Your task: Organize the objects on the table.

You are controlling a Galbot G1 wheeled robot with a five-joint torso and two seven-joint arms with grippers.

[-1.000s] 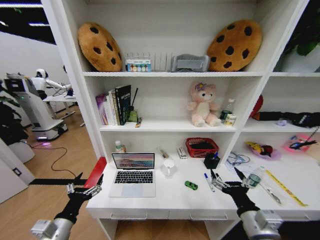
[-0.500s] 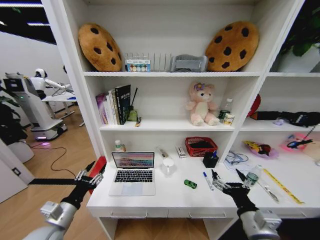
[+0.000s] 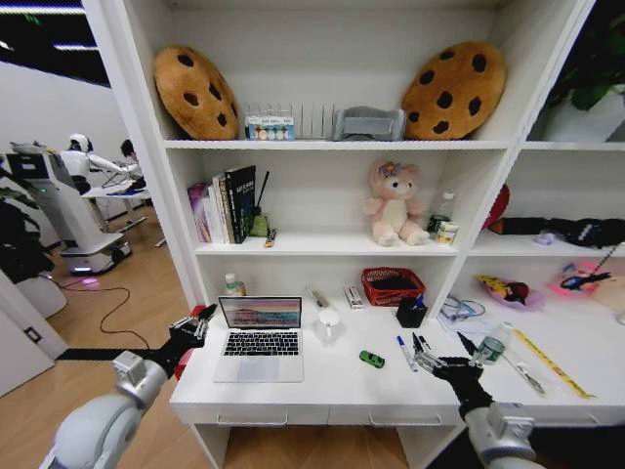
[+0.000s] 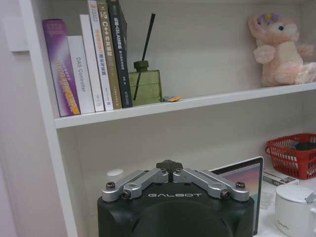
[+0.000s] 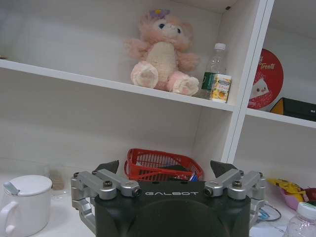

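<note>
Both arms raised forward from below, forearms pale grey, wrists black. Left arm reaches up and inward, left gripper (image 3: 192, 327) lifted higher than the other; from left wrist view (image 4: 169, 167) fingers pressed together, tips meeting at centre. Right arm extends forward, lower, right gripper (image 3: 441, 353) spread wide, dark fingertips (image 3: 467, 342) pointing up and well apart; right wrist view (image 5: 165, 170) shows same wide gap between tips. Neither gripper holds anything.
</note>
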